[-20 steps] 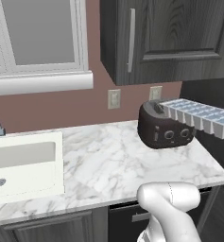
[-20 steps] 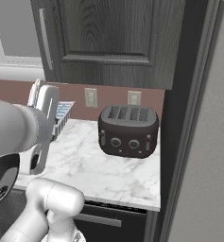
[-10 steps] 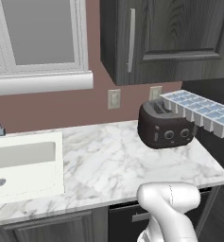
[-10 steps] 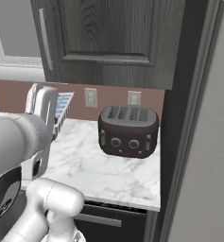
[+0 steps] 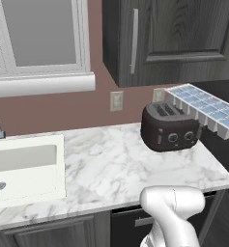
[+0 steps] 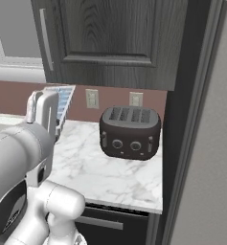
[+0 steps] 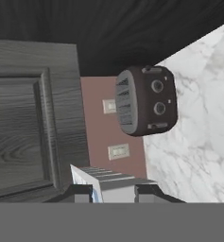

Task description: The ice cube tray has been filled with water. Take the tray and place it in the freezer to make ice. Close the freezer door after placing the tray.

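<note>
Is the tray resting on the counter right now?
No, the tray is held in the air beside the toaster, above the counter.

The right end of the ice cube tray (image 5: pixel 205 110) is cut off by the picture's edge. In the right base view, the arm hides most of the tray. The sink's (image 5: pixel 24 169) left side is cut off too.

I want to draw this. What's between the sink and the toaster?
Just bare marble counter between the sink and the toaster, in the left base view.
</note>
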